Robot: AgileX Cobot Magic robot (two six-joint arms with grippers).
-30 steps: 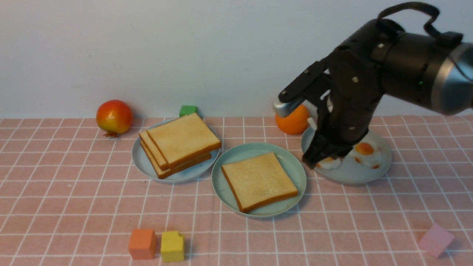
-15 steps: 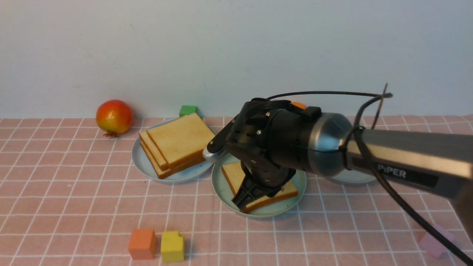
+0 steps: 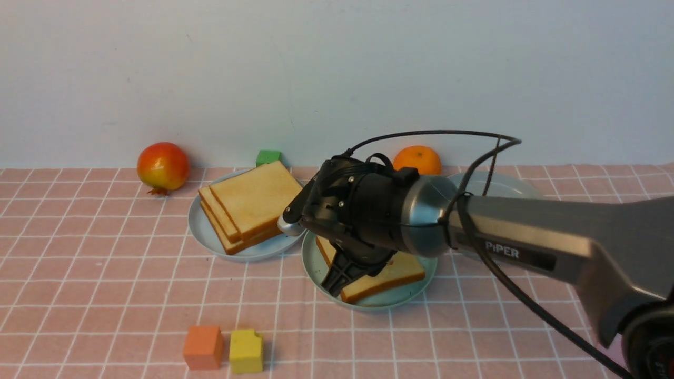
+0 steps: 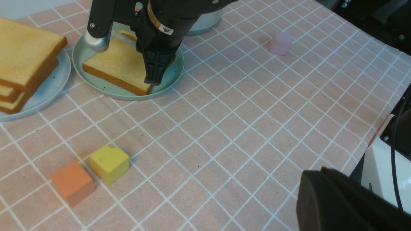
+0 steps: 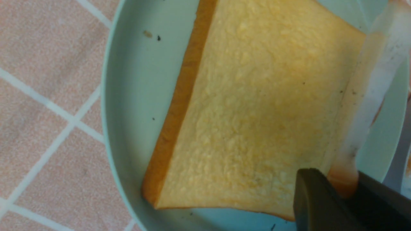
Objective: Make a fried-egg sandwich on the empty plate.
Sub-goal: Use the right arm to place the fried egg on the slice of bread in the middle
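Swung over from the right, the right gripper hung above the toast slice on the mint plate; jaws pinched the fried egg; release seemed next.

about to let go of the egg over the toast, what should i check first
1. Egg clamped in right gripper: ok, its white-and-orange edge shows between the fingers.
2. Toast flat on plate: ok.
3. Right gripper over the toast: ok.
4. Egg centred over the toast: cannot tell; it hangs edge-on near one side.
5. Left gripper away from the plate: ok.
6. Stack ready for the top slice: not yet.
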